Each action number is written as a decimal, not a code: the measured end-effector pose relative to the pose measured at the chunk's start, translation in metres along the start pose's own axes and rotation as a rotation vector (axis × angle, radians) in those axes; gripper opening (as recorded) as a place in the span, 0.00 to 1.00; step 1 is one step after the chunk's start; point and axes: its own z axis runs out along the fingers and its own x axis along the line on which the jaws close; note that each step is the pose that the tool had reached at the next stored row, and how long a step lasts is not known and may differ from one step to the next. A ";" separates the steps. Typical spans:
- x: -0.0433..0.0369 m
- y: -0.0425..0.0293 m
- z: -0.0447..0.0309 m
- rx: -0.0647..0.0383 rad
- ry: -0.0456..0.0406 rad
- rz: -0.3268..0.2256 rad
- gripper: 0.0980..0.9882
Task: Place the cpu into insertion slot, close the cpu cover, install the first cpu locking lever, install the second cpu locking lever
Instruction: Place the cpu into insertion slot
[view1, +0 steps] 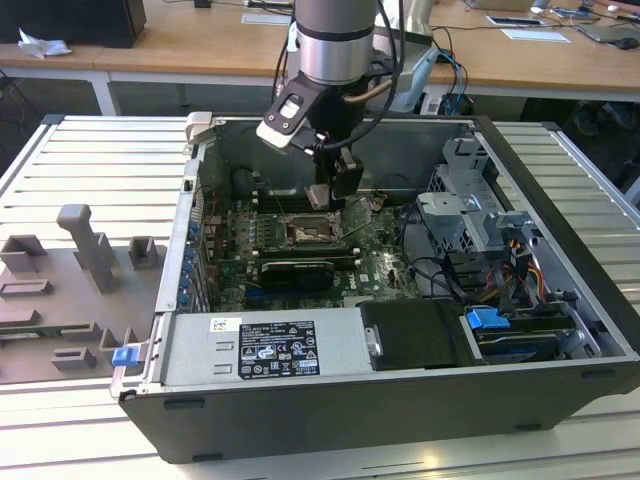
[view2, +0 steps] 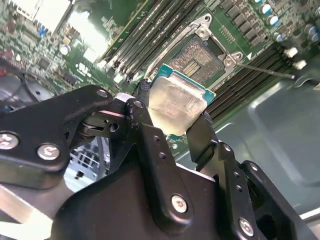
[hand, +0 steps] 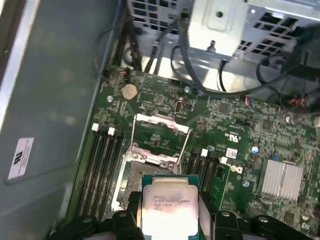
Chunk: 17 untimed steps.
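My gripper (view2: 172, 112) is shut on the cpu (view2: 177, 102), a small square chip with a silvery-beige top and green rim, pinched by its edges between two black fingers (view2: 200, 135). In the first wrist view the cpu (hand: 170, 202) hangs a little above and just beside the insertion slot (hand: 131, 172), apart from it. The insertion slot (view2: 202, 55) shows its dark pin field bare inside a silver frame. The cpu cover (hand: 162, 120) stands swung open past the slot. In the exterior view the gripper (view1: 335, 195) hovers inside the open computer case over the insertion slot (view1: 308, 237).
Long black memory slots (hand: 102, 160) flank the socket on both sides. A thin lever rod (view2: 265, 70) sticks out beside the socket. A black graphics card (view1: 295, 272), a labelled power supply (view1: 270, 350), a drive cage (view1: 470, 200) and cables crowd the case. Grey fixtures (view1: 70, 290) lie outside it.
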 end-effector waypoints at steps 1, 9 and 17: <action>0.0000 0.0000 0.0005 0.000 -0.0011 0.016 0.50; 0.0001 -0.0009 0.0105 -0.004 -0.0134 0.174 0.50; 0.0085 -0.0085 0.0299 -0.005 -0.0122 0.154 0.50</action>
